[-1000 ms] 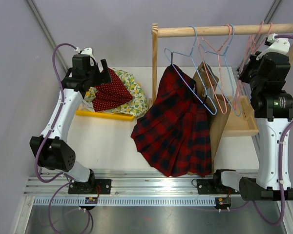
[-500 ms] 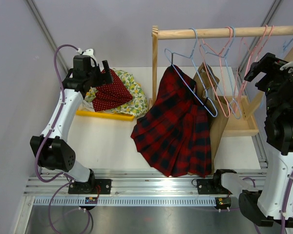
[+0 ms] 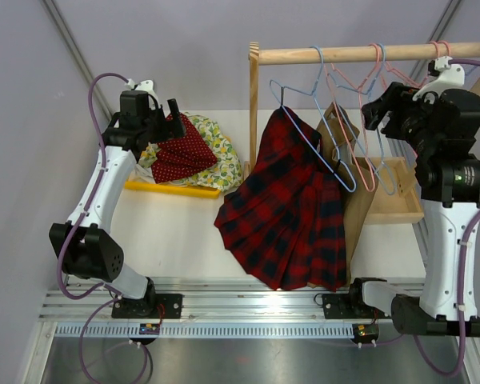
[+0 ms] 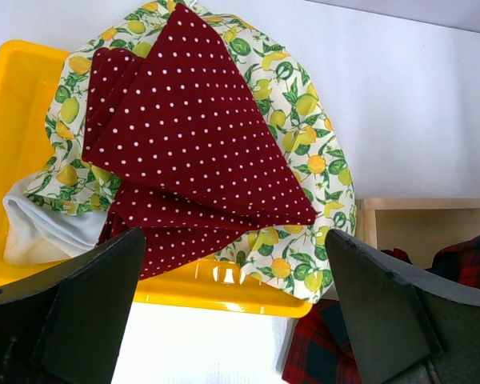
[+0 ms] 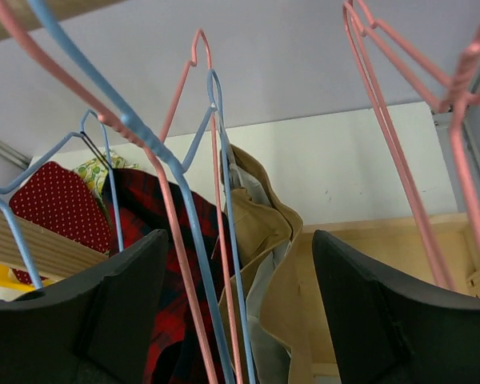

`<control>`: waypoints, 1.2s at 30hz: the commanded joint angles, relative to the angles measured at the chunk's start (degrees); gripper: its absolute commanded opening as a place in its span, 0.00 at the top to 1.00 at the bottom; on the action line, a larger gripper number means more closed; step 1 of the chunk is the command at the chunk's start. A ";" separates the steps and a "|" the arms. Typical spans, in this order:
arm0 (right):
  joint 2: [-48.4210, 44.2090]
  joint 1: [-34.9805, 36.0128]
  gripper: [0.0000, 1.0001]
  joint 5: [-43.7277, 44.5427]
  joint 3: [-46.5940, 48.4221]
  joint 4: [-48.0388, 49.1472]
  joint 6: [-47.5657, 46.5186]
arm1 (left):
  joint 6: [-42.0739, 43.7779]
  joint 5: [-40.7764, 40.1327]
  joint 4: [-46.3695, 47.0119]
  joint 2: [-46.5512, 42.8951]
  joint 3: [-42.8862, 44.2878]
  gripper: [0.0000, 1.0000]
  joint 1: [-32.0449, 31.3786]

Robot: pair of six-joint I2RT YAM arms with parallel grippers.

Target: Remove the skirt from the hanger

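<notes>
The red and dark plaid skirt [image 3: 288, 216] hangs from a pale-blue wire hanger [image 3: 312, 142] on the wooden rod, and its hem lies spread on the table. It also shows in the right wrist view, skirt [image 5: 144, 248], and as a corner in the left wrist view, skirt [image 4: 320, 360]. My right gripper [image 3: 376, 112] is open, high up to the right of the skirt. Thin blue and pink hanger wires run between its spread fingers, right gripper [image 5: 240, 320], untouched. My left gripper [image 3: 164, 120] hovers open over the yellow tray, left gripper [image 4: 236, 312], holding nothing.
The wooden rod [image 3: 368, 53] on its post [image 3: 254, 112] carries several pink and blue hangers [image 3: 360, 120] and a tan garment [image 3: 356, 208]. A wooden box [image 3: 400, 200] sits at the right. The yellow tray [image 4: 16, 88] holds the red dotted garment [image 4: 192, 136] and the lemon-print garment [image 4: 304, 120].
My right gripper was shut at the pink hangers at the rod's right end. It has opened, let go and swung left toward the middle hangers. The left arm has not moved.
</notes>
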 commanded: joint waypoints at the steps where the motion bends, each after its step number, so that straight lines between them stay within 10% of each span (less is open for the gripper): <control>1: -0.23 -0.17 0.22 -3.76 0.33 2.65 1.01 | 0.28 1.56 2.82 -2.31 -0.49 0.01 -0.11; 19: -0.23 -0.17 0.63 -4.20 -4.15 4.41 1.45 | 0.36 1.74 2.82 -2.58 -0.58 0.01 -0.11; 23: 0.12 -0.17 1.00 -4.55 -4.15 4.32 1.54 | 0.54 1.74 3.00 -2.93 -0.75 0.01 -0.11; 36: -0.22 -0.17 1.00 -0.61 8.58 0.98 0.66 | 6.95 -5.11 1.69 -8.64 13.44 0.01 -12.58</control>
